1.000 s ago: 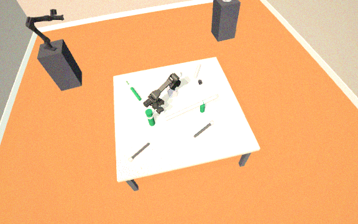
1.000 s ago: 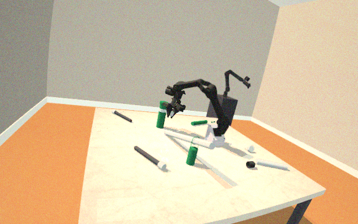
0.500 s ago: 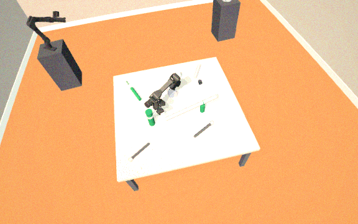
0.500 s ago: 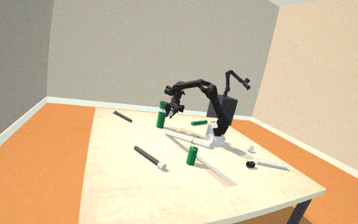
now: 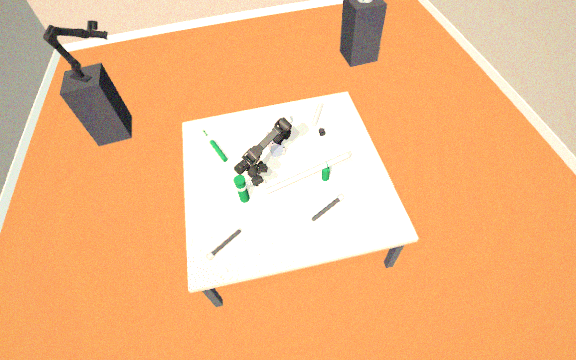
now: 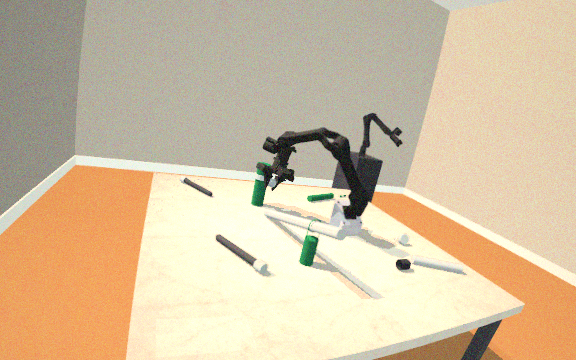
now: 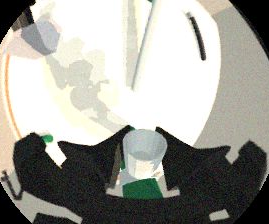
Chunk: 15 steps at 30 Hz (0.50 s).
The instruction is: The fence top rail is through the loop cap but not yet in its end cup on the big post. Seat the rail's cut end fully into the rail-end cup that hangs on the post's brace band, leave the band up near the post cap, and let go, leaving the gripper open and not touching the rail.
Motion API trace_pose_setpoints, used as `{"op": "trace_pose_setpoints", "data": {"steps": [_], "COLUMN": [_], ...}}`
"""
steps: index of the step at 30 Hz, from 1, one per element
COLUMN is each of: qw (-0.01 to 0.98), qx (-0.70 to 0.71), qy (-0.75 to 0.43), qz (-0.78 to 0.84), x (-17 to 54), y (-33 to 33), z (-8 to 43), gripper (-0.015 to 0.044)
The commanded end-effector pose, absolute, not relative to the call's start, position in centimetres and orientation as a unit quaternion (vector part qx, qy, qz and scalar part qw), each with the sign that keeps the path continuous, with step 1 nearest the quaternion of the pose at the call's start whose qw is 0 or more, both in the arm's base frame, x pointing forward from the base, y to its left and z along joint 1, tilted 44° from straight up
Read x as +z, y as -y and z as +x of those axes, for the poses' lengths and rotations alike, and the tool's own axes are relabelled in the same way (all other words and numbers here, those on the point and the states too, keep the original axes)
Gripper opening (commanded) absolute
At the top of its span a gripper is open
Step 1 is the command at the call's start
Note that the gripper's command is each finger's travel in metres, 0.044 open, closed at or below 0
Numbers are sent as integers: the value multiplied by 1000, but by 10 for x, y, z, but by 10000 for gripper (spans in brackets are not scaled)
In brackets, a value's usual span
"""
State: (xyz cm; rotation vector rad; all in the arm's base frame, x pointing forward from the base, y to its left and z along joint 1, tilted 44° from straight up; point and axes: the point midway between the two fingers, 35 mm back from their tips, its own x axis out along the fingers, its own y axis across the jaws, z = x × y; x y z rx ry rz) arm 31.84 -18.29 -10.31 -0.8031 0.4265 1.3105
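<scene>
the gripper (image 5: pixel 257 180) (image 6: pixel 272 182) (image 7: pixel 142 128) is pinching the pale rail-end cup (image 6: pixel 272 180) (image 7: pixel 144 153) beside the top of the big green post (image 5: pixel 243 192) (image 6: pixel 258 190) (image 7: pixel 142 189). the white top rail (image 5: pixel 308 171) (image 6: pixel 290 218) (image 7: pixel 147 47) has its near end low and just beside that post, outside the cup, and runs away from it through the wire loop on the short green post (image 5: pixel 325 174) (image 6: pixel 309 251).
</scene>
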Motion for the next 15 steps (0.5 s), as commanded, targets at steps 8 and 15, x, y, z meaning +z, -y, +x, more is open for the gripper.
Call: {"op": "trace_pose_setpoints", "data": {"steps": [8, 15], "qw": [712, 720], "qx": [575, 565], "qy": [-224, -247], "qz": [-336, -319], "x": [-102, -102], "y": [181, 181], "z": [327, 332], "gripper": [0, 0]}}
